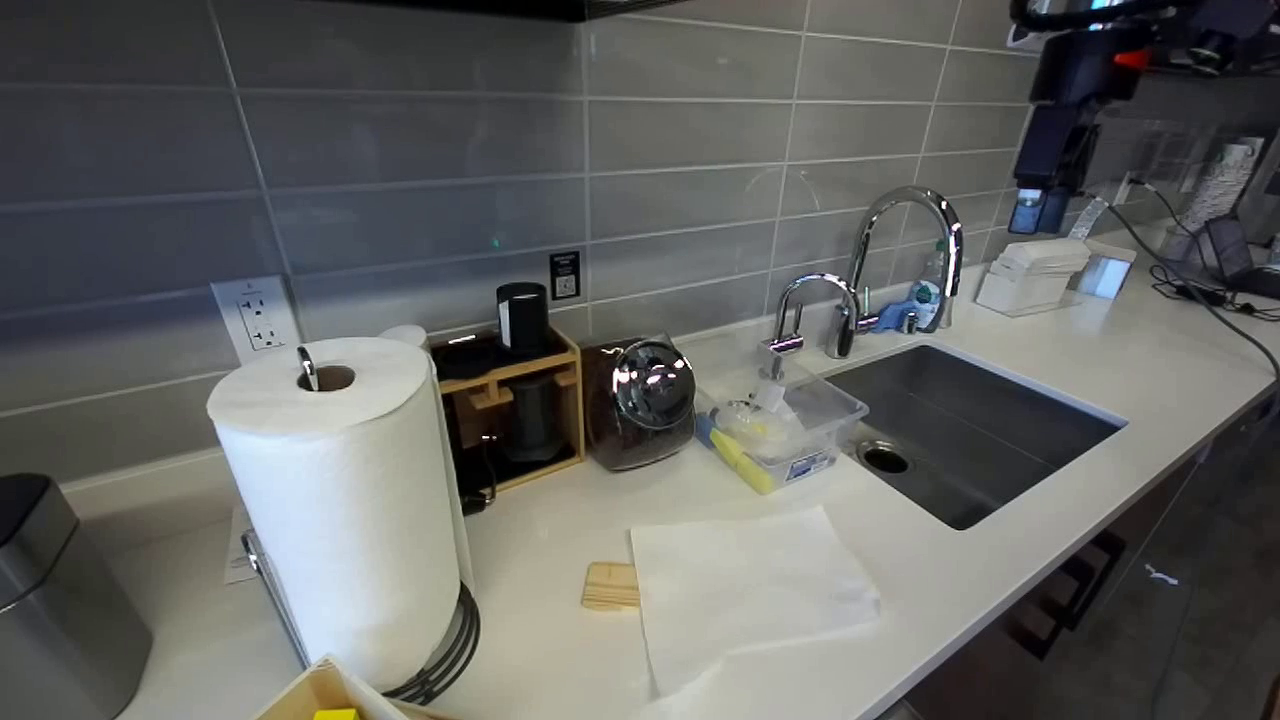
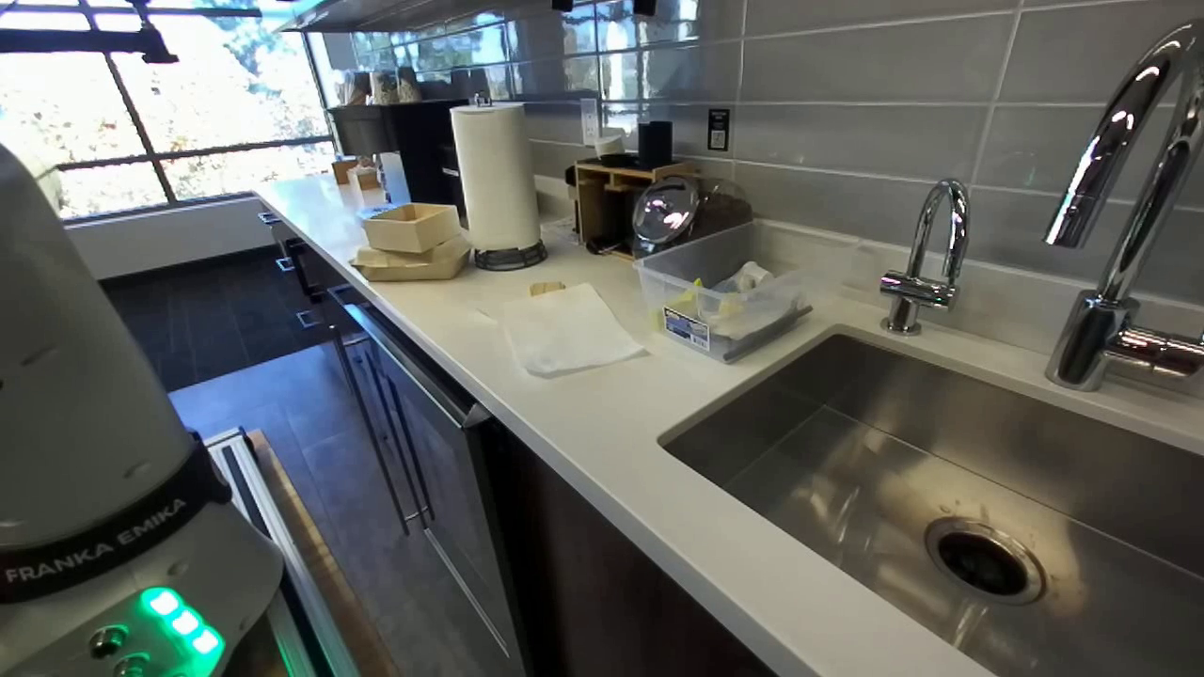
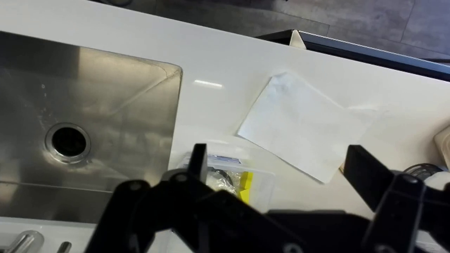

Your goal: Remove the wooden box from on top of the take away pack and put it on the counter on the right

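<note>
In exterior view, far left of claw [image 1: 1040, 212]: pale, straight-walled wooden box [image 2: 409, 231], resting on tan, soft-edged take away pack [image 2: 414, 266]. Then, toward claw: cylindrical white paper roll [image 1: 345, 530]; thin creased sheet [image 1: 750, 590]; clear plastic tub [image 1: 815, 445]; rectangular steel sink [image 1: 980, 430], set in smooth off-white counter [image 1: 560, 660]. In wrist view, wide gap between flat black fingers [image 3: 367, 177] of claw.

Wooden box [image 1: 318, 686] cut off by bottom edge in an exterior view, tan block [image 1: 608, 587] partly hidden by paper sheet [image 1: 750, 590], clear bin [image 3: 262, 186] partly behind gripper [image 3: 276, 147] in wrist view
</note>
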